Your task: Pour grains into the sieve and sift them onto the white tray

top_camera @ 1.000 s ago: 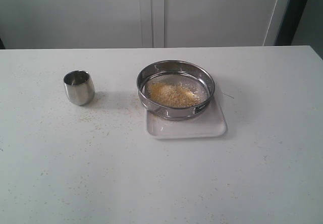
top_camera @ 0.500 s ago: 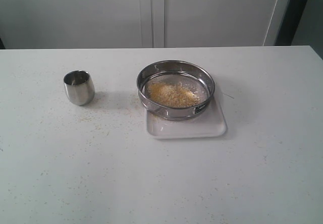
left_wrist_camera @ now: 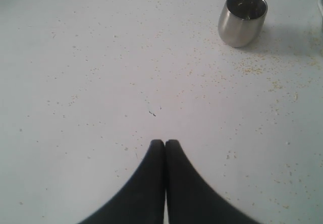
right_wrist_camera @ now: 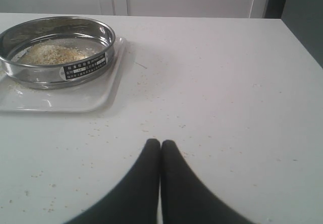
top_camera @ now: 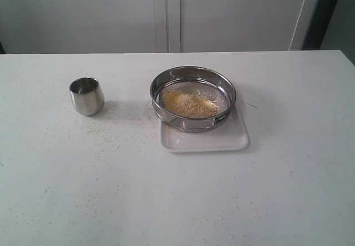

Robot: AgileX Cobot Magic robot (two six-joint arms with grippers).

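Observation:
The round steel sieve (top_camera: 193, 97) rests on the white tray (top_camera: 233, 138) at the table's middle; the right wrist view shows the sieve (right_wrist_camera: 55, 52) with its dark label and the tray (right_wrist_camera: 60, 100) too. Golden and pale grains (top_camera: 187, 102) lie in a heap on the mesh, also visible as grains (right_wrist_camera: 50, 53) from the right wrist. Neither arm shows in the exterior view. My left gripper (left_wrist_camera: 165, 142) is shut and empty over bare table. My right gripper (right_wrist_camera: 160, 142) is shut and empty, well short of the tray.
A small rounded steel cup (top_camera: 86, 96) stands upright left of the sieve, seen as the cup (left_wrist_camera: 242, 18) from the left wrist. Stray grains (left_wrist_camera: 252, 68) are scattered on the white table around it. A pale wall backs the table's far edge.

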